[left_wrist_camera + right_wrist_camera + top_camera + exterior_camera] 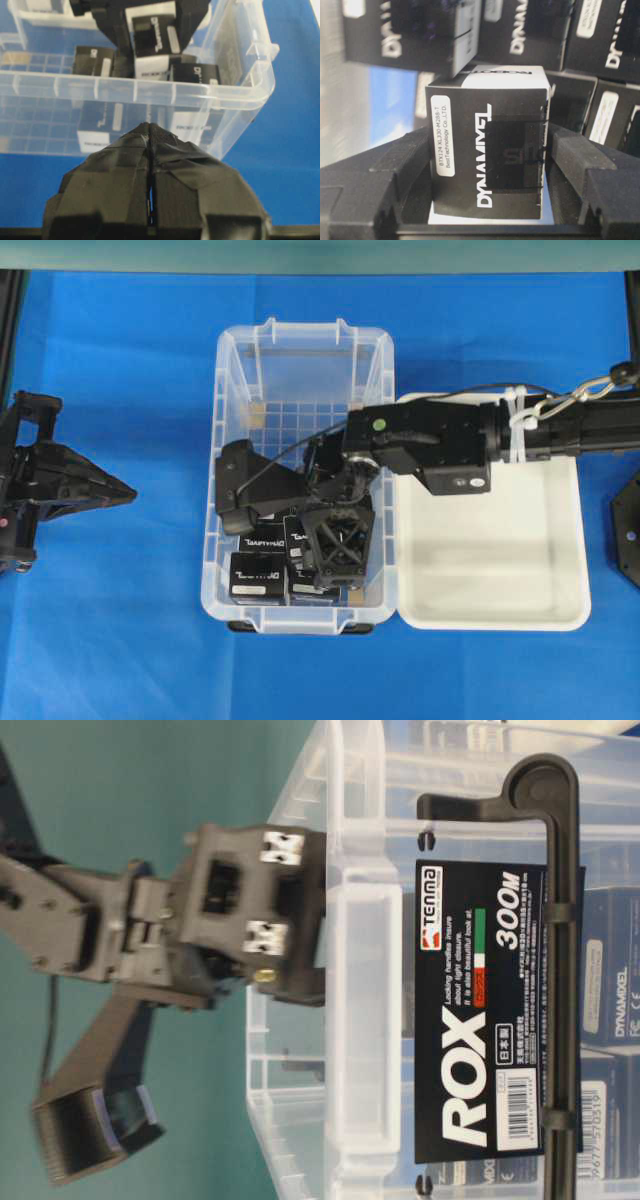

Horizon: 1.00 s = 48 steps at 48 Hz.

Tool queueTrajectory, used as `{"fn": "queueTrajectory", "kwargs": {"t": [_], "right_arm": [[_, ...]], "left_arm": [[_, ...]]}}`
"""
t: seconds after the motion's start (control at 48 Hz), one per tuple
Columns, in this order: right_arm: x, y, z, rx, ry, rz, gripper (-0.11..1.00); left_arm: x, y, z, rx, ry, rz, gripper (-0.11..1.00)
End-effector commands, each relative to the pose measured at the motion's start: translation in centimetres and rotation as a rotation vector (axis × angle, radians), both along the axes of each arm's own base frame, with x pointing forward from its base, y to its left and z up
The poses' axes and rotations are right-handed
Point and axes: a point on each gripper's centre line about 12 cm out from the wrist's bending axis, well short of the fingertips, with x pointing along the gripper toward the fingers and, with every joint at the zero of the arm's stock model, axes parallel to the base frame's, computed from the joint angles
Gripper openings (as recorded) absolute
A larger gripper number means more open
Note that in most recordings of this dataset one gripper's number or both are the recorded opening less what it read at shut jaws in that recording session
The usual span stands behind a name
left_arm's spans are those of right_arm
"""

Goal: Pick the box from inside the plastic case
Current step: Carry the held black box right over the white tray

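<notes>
The clear plastic case (300,340) stands mid-table and holds several black boxes with white lettering. My right gripper (290,520) reaches down into the case and is shut on one box (268,532). In the right wrist view the box (470,125) sits upright between the fingers (575,155), label strip on its left. In the left wrist view the held box (155,35) hangs above the others inside the case (150,90). My left gripper (125,495) is shut and empty, outside the case on its left; its tip (150,131) points at the case wall.
A shallow white tray (490,540) lies against the case's right side, under the right arm. More boxes (258,578) fill the near end of the case. Blue cloth covers the table. The table-level view shows the case's end wall with a ROX label (480,1020).
</notes>
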Motion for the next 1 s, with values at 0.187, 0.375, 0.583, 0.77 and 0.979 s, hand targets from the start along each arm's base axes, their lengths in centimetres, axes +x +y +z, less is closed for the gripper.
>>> {"fn": "queueTrajectory", "kwargs": {"t": [0.187, 0.375, 0.583, 0.77, 0.979], "right_arm": [[0.7, -1.8, 7.3, 0.005, -0.089, -0.011, 0.64], [-1.2, -2.9, 14.8, -0.001, -0.156, -0.001, 0.64], [-6.1, -3.1, 20.4, 0.006, -0.146, -0.016, 0.64], [-11.0, -3.2, 21.1, -0.022, -0.071, -0.074, 0.64], [-15.8, -3.1, 17.3, -0.046, 0.024, -0.131, 0.64]], "left_arm": [[0.3, 0.0, 0.7, 0.002, -0.019, -0.001, -0.05], [0.1, 0.0, 0.8, 0.002, -0.025, -0.001, -0.05], [0.1, 0.0, 0.8, 0.0, -0.025, -0.001, -0.05], [0.1, 0.0, 0.9, 0.002, -0.026, -0.001, -0.05], [0.1, 0.0, 0.9, 0.002, -0.029, -0.001, -0.05]]}}
